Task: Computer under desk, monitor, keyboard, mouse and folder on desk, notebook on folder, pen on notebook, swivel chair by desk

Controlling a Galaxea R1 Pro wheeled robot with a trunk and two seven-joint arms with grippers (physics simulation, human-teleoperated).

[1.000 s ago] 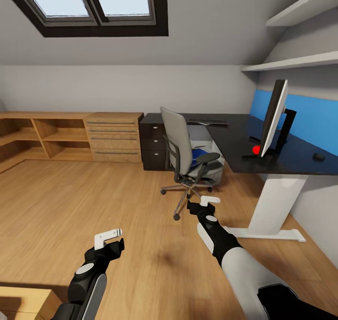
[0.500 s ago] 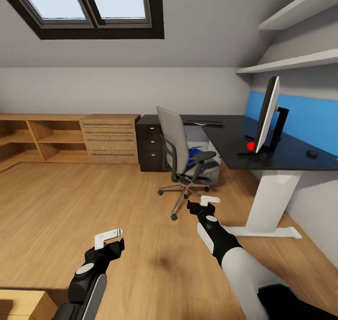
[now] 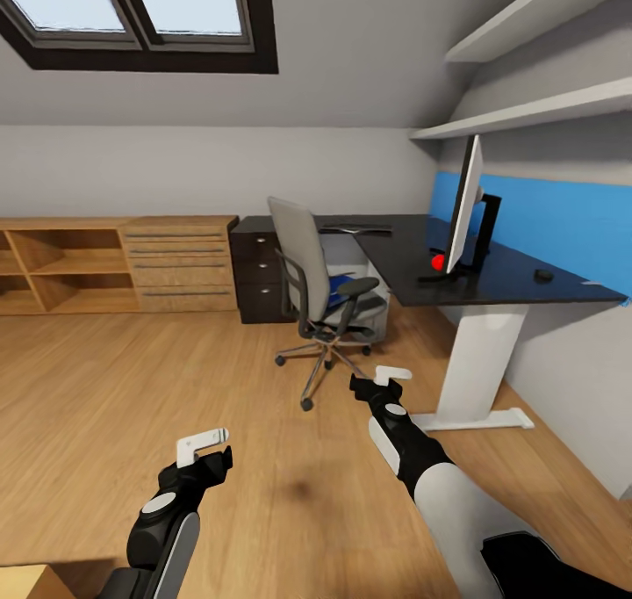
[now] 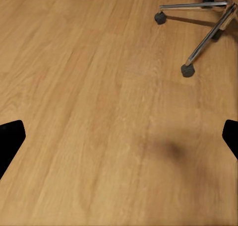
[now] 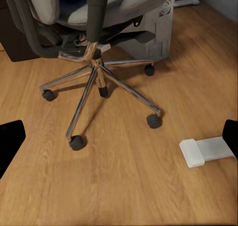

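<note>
Wood floor (image 3: 132,379) lies bare left of swivel chair (image 3: 312,274); desk (image 3: 491,283) right.

the desk (image 3: 491,285) carries the monitor (image 3: 462,204), the mouse (image 3: 544,275) and the keyboard (image 3: 355,227).

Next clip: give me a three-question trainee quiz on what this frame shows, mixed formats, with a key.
1. True or false: the folder lies on the desk.
2. The mouse sits on which side of the monitor in the head view: A) right, B) left, C) in front on the floor?
3. Fill in: the computer stands behind the ____.

Key: 1. False, it lies on the swivel chair seat. 2. A. 3. swivel chair.
</note>
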